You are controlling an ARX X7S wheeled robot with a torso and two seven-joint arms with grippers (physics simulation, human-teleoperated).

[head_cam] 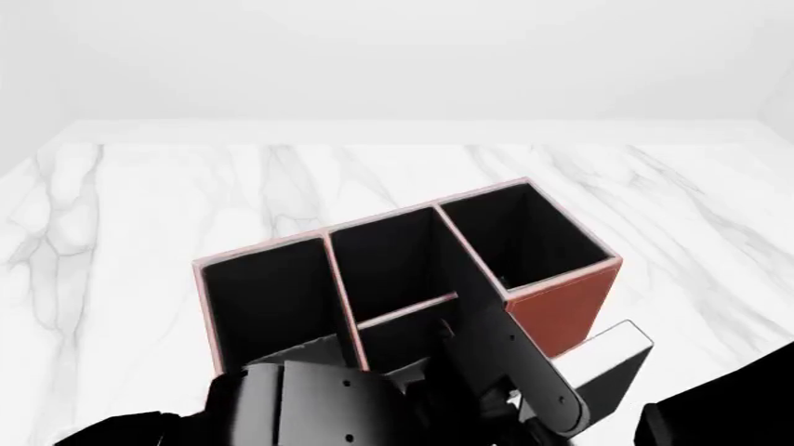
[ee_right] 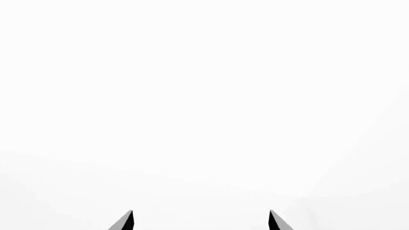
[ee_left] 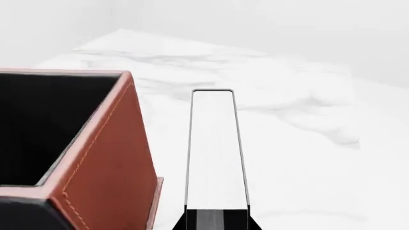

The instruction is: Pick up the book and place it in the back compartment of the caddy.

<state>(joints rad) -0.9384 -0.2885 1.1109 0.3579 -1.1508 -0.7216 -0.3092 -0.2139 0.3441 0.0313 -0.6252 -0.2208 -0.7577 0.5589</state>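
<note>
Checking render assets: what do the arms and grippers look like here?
Head view: left arm is matte black, smooth rounded links, small pale fasteners near the wrist. No cables or markings visible. Right gripper: only two thin dark pointed fingers with a grey inner face show.

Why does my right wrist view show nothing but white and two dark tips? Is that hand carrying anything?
Observer: No, the right gripper is open. The book is clamped in the left gripper.
Operator: Is the book inside the caddy?
Observer: Not yet. The left wrist view shows it outside the caddy, beside a corner.
Operator: Is anything already in there?
Observer: In the head view, the black-lined cells that show look empty.
</note>
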